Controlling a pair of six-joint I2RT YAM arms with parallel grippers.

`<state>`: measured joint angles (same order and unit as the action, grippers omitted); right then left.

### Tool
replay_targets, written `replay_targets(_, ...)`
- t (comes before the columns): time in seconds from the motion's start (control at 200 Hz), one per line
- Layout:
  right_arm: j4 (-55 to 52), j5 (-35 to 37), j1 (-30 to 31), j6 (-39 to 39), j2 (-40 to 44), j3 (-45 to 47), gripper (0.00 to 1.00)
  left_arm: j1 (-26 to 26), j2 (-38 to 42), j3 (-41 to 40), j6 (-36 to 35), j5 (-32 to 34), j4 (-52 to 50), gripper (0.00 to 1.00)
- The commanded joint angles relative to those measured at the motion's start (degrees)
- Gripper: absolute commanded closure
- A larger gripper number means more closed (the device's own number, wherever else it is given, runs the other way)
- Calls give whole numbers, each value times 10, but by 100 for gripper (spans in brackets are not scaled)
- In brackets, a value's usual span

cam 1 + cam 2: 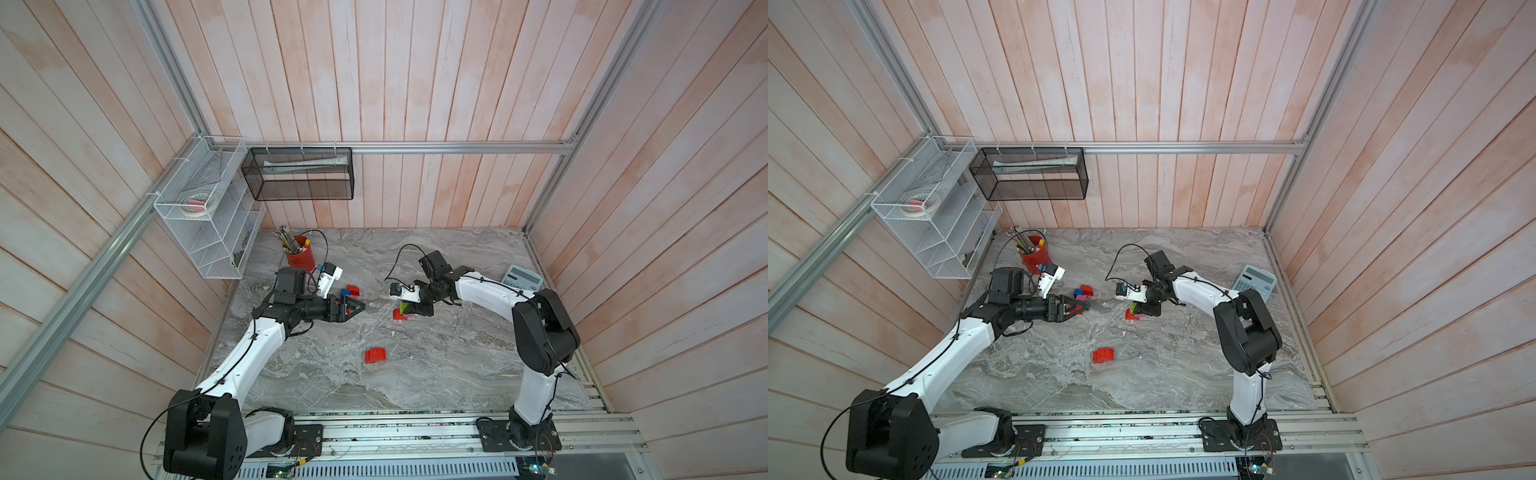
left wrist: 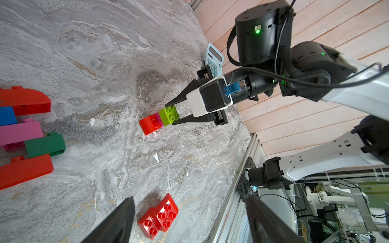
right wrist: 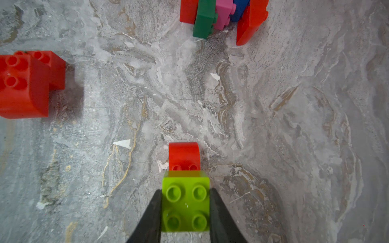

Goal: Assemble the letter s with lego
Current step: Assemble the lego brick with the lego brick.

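Where the right gripper (image 2: 170, 114) comes down near the middle of the table, its jaws are clamped on the two flat side walls of the lime brick (image 3: 185, 204), studs facing the wrist camera. This brick tops a small stack: a sliver of pink brick (image 2: 159, 120) under it, a round-ended red brick (image 3: 184, 154) lowest, two studs bare.

Left gripper (image 2: 189, 197): jaws spread wide, nothing between them, hanging just beside the brick cluster (image 3: 221, 14) of red, dark green, pink and blue. Whether those pieces are pressed together I cannot tell. A red brick pair (image 1: 375, 355) lies alone, nearer the robot bases, well apart from both groups.

Handling, as judged: light, rigid moulded plastic with smooth walls. Take hold on opposite flat sides, never across the studs. Seating wants a square, firm press; a skewed push would likely tip the little stack or skate it.

Surface: grey marble-pattern tabletop (image 1: 436, 374), hard and probably slick, flecked with pale chips. Room: pink wooden slat walls, aluminium frame, white wire basket (image 1: 199, 216), black mesh tray (image 1: 299, 174), red pencil cup (image 1: 300, 257), calculator (image 1: 523, 277) by the right wall.
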<state>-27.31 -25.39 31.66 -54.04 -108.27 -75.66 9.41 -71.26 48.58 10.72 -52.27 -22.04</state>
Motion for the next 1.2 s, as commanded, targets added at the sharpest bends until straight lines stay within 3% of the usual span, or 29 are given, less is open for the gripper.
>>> replay_targets(0.0,-16,-2,-3,-3,-14,-17,79,-3,-7,-8,-10,-7,1,14)
replay_targets(0.77,-73,9,-8,-49,-48,-39,80,-3,-14,-6,-40,-7,-23,14)
replay_targets(1.195,-46,4,1,-37,-55,-20,80,-3,-21,-1,-47,-7,-29,14)
